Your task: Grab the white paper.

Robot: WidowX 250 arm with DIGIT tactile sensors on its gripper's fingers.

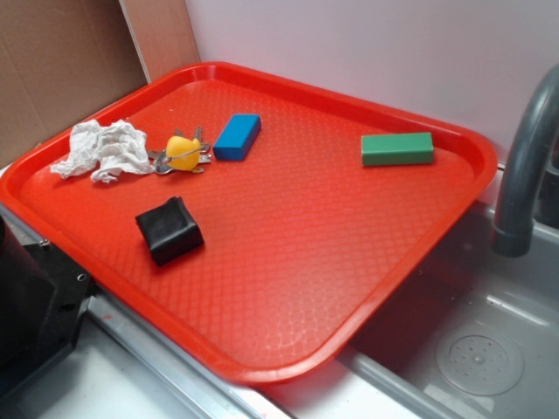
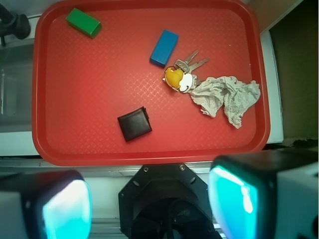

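The white paper [image 1: 103, 150] [image 2: 227, 97] is a crumpled wad lying at the left end of the red tray [image 1: 297, 288] [image 2: 75, 149], touching a bunch of keys. In the wrist view my gripper [image 2: 149, 201] hangs high above the tray's near edge, open, with its two teal pads [image 2: 67, 209] far apart and nothing between them. The paper lies well ahead and to the right of the gripper in that view. The exterior view does not show the gripper.
On the tray also lie keys with a yellow fob [image 1: 182, 154] [image 2: 180, 75], a blue block [image 1: 238, 136] [image 2: 164, 48], a black wallet [image 1: 170, 230] [image 2: 134, 124] and a green block [image 1: 397, 148] [image 2: 83, 22]. A grey faucet [image 1: 524, 166] and sink [image 1: 480, 349] stand right of the tray.
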